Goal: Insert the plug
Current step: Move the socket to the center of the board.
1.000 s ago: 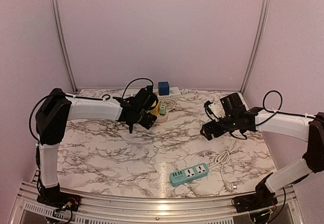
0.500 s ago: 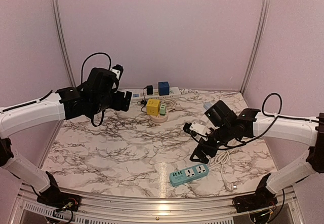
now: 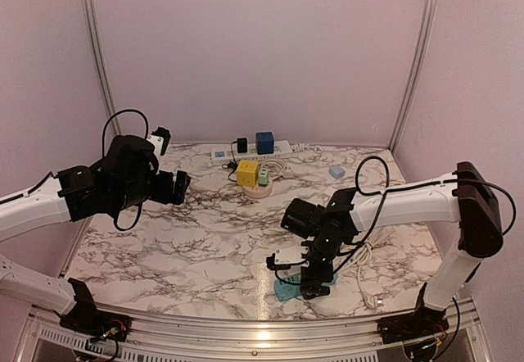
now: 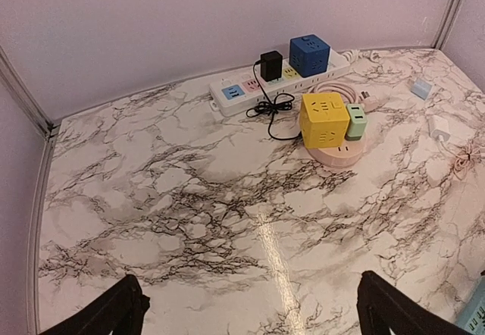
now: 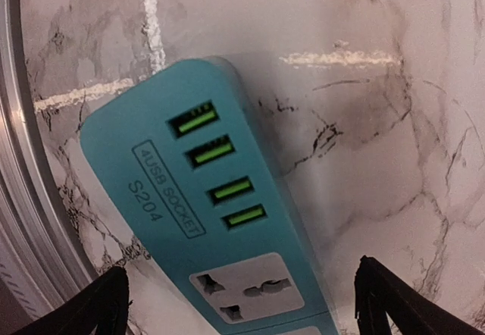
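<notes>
Left gripper (image 3: 170, 187) hung above the table (image 3: 205, 247), well left of and beyond the teal strip (image 5: 250, 244). Jaws were wide open with nothing in them. Its wrist view looked at the white strip (image 4: 250, 86) and yellow cube (image 4: 324, 117), both far beyond the teal strip. Probably neither mattered here.

Right gripper (image 3: 309, 276) pointed straight down over the teal strip, which lay near the table's front edge. Jaws were fully apart and empty, with a finger either side of the socket part. Could not tell whether it touched.

Plug (image 4: 439, 126) was small and white. It lay flat beyond and right of the teal strip, well apart from it. I took it for the task plug, but that was a guess. Your right arm hid it in the top view. Cord (image 3: 365, 257) lay in loose loops just right of the teal strip and was likely the plug's own.

Handling, as I judged it:
- The plug looked light, with a hard, smooth plastic body, so it could twist in the pads.
- You should have taken it across the body's flat sides, pins clear, never by the cord.
- The cord looked springy and would tug the plug off line.
- The teal strip looked light on slick marble and would likely slide under a push, so you should have pinned it with the other arm.
</notes>
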`<state>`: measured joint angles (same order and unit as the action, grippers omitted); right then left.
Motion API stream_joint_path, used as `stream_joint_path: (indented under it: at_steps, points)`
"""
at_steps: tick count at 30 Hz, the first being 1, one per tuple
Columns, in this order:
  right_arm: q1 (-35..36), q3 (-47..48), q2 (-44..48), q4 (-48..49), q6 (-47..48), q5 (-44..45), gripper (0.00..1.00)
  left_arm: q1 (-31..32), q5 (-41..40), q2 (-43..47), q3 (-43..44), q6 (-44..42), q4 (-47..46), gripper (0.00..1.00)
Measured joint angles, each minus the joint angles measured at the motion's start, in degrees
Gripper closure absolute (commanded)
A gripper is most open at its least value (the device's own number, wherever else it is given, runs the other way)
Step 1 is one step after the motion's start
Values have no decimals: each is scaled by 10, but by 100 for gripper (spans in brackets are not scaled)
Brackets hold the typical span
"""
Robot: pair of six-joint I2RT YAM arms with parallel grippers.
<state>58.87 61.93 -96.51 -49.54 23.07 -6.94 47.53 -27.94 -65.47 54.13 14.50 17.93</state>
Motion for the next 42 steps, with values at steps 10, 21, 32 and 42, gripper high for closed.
stream_joint_path:
  at_steps: [10,21,32,42]
  points:
    - [0,41,-82,2,61,60,50,0,20,13,-11,12,0,1]
    - [13,224,-208,6,140,56,49,0,38,16,-27,27,-3,1]
    - [13,410,-324,0,149,76,12,0,40,32,-40,34,-2,1]
    - [-101,265,-130,76,50,131,3,0,44,41,-43,33,-3,1]
